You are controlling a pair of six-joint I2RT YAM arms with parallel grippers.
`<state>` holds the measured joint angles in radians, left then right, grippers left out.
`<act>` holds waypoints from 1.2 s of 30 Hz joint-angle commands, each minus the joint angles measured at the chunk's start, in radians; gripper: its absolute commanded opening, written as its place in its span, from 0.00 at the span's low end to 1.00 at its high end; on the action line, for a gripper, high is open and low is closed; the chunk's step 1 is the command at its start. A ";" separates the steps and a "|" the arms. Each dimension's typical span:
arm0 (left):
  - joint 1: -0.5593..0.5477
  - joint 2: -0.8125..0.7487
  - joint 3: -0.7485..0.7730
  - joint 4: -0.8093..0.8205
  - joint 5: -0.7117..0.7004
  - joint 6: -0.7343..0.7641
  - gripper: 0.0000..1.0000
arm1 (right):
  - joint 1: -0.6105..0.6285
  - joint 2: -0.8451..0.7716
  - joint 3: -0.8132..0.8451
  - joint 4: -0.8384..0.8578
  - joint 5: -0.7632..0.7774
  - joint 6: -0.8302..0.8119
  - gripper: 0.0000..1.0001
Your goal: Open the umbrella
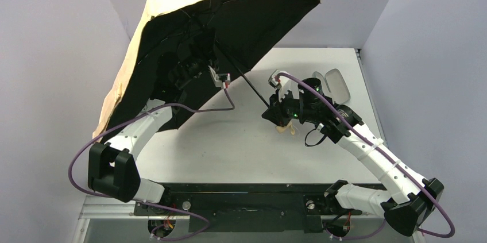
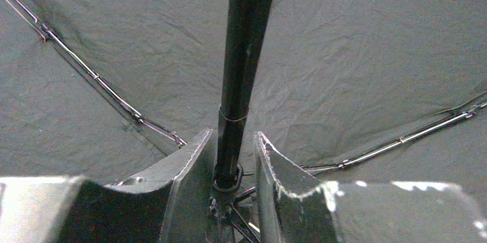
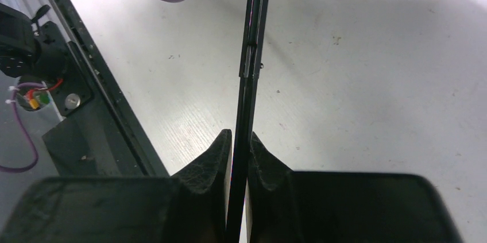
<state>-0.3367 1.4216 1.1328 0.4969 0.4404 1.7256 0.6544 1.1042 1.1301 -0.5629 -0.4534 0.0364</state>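
Right gripper (image 3: 240, 137), toward 3 o'clock, pinches the shaft (image 3: 251, 53) tight above the handle (image 1: 285, 130). Left gripper (image 2: 234, 134) straddles it narrowly at the runner (image 2: 227, 182), not clamped. Umbrella (image 1: 230, 19) looks fully spread toward 11 o'clock. Next move, I judge: check the runner has latched, then release.

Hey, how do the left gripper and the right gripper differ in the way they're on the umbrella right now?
The left gripper is up under the canopy; the right gripper is low on the shaft, near the handle. The left's fingers straddle the shaft with a gap showing; the right's are pinched tight on it. Both sit along the same shaft.
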 commanded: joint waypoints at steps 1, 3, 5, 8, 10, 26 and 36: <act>0.158 -0.003 0.020 0.143 -0.320 0.008 0.28 | 0.031 -0.063 -0.070 -0.190 -0.056 -0.120 0.00; 0.178 0.015 0.011 0.171 -0.328 0.014 0.28 | 0.030 -0.066 -0.093 -0.188 -0.057 -0.127 0.00; 0.196 0.030 0.015 0.174 -0.339 0.015 0.28 | 0.030 -0.076 -0.107 -0.193 -0.060 -0.135 0.00; 0.220 0.049 0.033 0.179 -0.347 0.016 0.28 | 0.030 -0.091 -0.135 -0.214 -0.049 -0.160 0.00; 0.243 0.070 0.048 0.188 -0.350 0.018 0.28 | 0.031 -0.103 -0.151 -0.227 -0.043 -0.172 0.00; 0.268 0.091 0.059 0.188 -0.297 0.011 0.34 | 0.030 -0.125 -0.165 -0.210 -0.047 -0.131 0.00; 0.095 -0.146 -0.157 -0.163 0.034 0.031 0.71 | 0.025 -0.057 -0.074 -0.031 -0.062 0.058 0.00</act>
<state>-0.2409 1.3422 1.0145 0.4320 0.5655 1.7527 0.6750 1.0565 1.0119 -0.5339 -0.4465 0.0330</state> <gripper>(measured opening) 0.692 0.086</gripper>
